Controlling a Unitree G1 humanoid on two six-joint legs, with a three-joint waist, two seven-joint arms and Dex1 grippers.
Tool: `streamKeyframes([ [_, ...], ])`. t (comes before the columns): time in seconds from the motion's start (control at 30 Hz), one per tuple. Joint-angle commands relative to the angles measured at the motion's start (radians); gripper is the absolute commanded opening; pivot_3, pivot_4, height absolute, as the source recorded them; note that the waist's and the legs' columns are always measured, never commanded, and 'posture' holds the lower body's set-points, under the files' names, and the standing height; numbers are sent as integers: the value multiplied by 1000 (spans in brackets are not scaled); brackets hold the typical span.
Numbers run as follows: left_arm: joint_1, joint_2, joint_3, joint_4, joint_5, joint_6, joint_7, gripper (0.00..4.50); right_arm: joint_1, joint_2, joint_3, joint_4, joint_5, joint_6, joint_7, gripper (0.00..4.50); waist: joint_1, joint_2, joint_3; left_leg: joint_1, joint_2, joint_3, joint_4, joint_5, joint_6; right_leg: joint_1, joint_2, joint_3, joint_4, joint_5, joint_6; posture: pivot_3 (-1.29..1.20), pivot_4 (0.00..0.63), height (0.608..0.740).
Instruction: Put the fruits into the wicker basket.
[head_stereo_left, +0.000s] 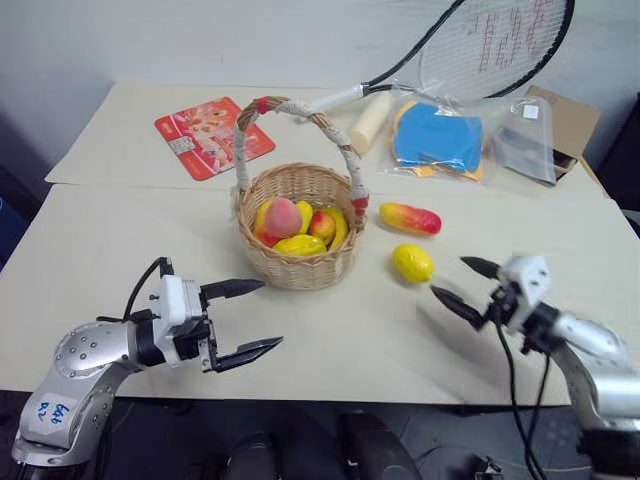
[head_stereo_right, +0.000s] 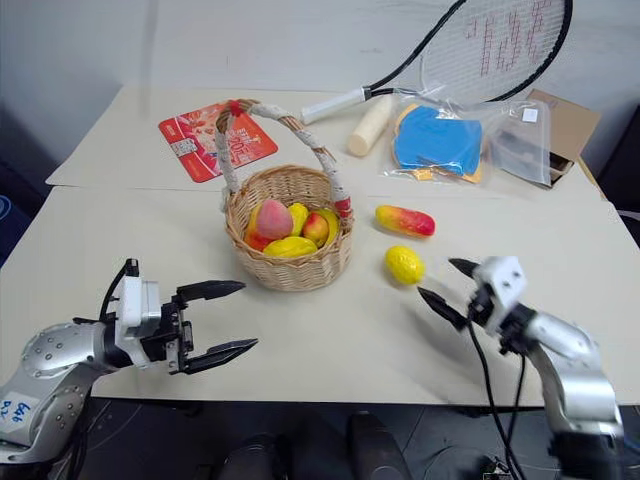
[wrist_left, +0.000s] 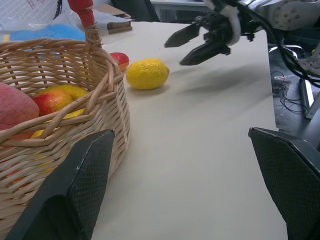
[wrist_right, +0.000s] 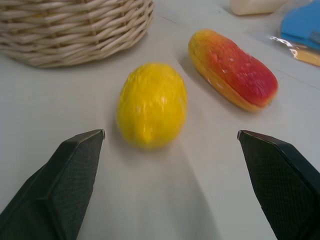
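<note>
The wicker basket (head_stereo_left: 300, 262) stands mid-table and holds a pink peach (head_stereo_left: 283, 216), a yellow fruit and red-and-yellow mangoes. On the table to its right lie a yellow lemon (head_stereo_left: 412, 263) and a red-and-yellow mango (head_stereo_left: 410, 218). My right gripper (head_stereo_left: 465, 285) is open just right of the lemon, pointing at it; in the right wrist view the lemon (wrist_right: 151, 104) lies between and ahead of its fingers, with the mango (wrist_right: 232, 69) beyond. Front left of the basket, my left gripper (head_stereo_left: 245, 320) is open and empty; the basket's wall (wrist_left: 75, 100) is close beside it.
At the back of the table lie a racket (head_stereo_left: 480, 45), a cream cylinder (head_stereo_left: 368, 122), a blue item in a plastic bag (head_stereo_left: 437, 138), a red card (head_stereo_left: 213, 136) and a cardboard box (head_stereo_left: 565, 125). The table's front edge runs just below both grippers.
</note>
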Motion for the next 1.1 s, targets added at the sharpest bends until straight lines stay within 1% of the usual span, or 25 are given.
streamKeyframes([
  [0.03,21,-10,18,-32,3,-17,24,4500,-67,11,68,5,-41,56,-36,4407,2,0,0,0,0,0,0,0,0,0,0,0,0,0,0,0,150,740],
  [0.17,47,-19,22,-53,7,-18,44,4500,-164,53,122,78,-103,58,-103,4407,2,0,0,-1,0,0,1,0,1,0,0,0,-1,0,0,0,150,740],
  [0.27,55,-21,22,-66,7,-16,60,4500,-236,75,154,153,-137,60,-122,4407,-1,0,0,-1,0,1,1,0,1,0,-1,0,-1,1,1,0,150,740],
  [0.33,57,-21,23,-71,7,-16,68,4500,-266,79,170,180,-137,77,-104,4008,-1,0,0,-1,0,1,1,0,2,0,-1,1,-1,1,1,0,150,740],
  [0.4,60,-20,29,-78,6,-14,76,4500,-292,78,178,177,-106,90,-54,3506,0,0,0,-1,0,1,1,0,1,0,-1,0,-1,1,1,0,150,740],
  [0.43,62,-18,36,-81,3,-12,80,4500,-302,76,175,164,-83,104,-27,3115,-1,0,0,-1,-1,1,1,0,1,0,0,0,-1,1,1,0,150,740],
  [0.5,69,-14,54,-84,-5,-9,87,4500,-315,47,178,130,-50,108,55,2577,-1,0,0,-1,0,1,1,0,1,-1,0,0,-1,1,1,0,150,740],
  [0.53,73,-13,63,-85,-8,-8,89,4500,-317,31,177,110,-33,108,96,2448,-1,0,0,-1,0,1,1,0,1,-1,0,0,-1,1,1,0,150,740],
  [0.57,75,-13,74,-86,-14,-4,94,4500,-319,13,175,79,-4,114,147,2420,-1,1,0,-1,0,1,1,0,1,-1,0,0,-1,1,1,0,150,740],
  [0.63,72,-26,116,-88,-49,15,126,4500,-331,-16,179,-26,84,127,262,2420,-1,1,1,-1,0,1,0,0,2,-1,0,0,-1,1,2,0,150,740],
  [0.7,68,-40,161,-88,-87,32,161,4500,-369,-20,201,-131,159,175,317,2420,-5,2,2,-1,1,1,0,0,2,-1,0,0,-1,1,2,0,150,740],
  [0.73,69,-43,178,-87,-96,34,170,4500,-395,-7,216,-166,182,207,313,2420,-8,2,2,-1,2,1,1,0,2,-1,0,1,-1,1,2,0,150,740],
  [0.8,80,-46,208,-82,-100,29,175,4500,-459,56,253,-215,219,249,282,2420,-10,2,2,-1,3,1,0,0,2,-1,0,0,0,1,2,0,150,740],
  [0.9,93,-46,241,-80,-116,42,186,4500,-542,161,320,-220,203,263,225,2420,-9,2,1,-1,3,0,1,0,0,-1,1,-1,1,1,2,0,150,740],
  [0.97,97,-47,250,-80,-127,47,193,4500,-581,210,369,-190,153,268,181,2420,-6,2,1,-1,3,0,1,0,0,-2,0,-1,1,1,2,0,150,740],
  [1.03,99,-49,251,-82,-123,48,198,4500,-630,287,430,-126,57,239,84,2420,-3,2,1,-3,2,0,1,0,1,-3,-1,-1,0,1,2,0,150,740],
  [1.1,102,-54,250,-91,-121,49,211,4500,-659,330,474,-64,-61,183,-7,2420,-4,2,1,-4,1,1,3,0,2,-4,-2,-1,0,1,2,0,150,740],
])
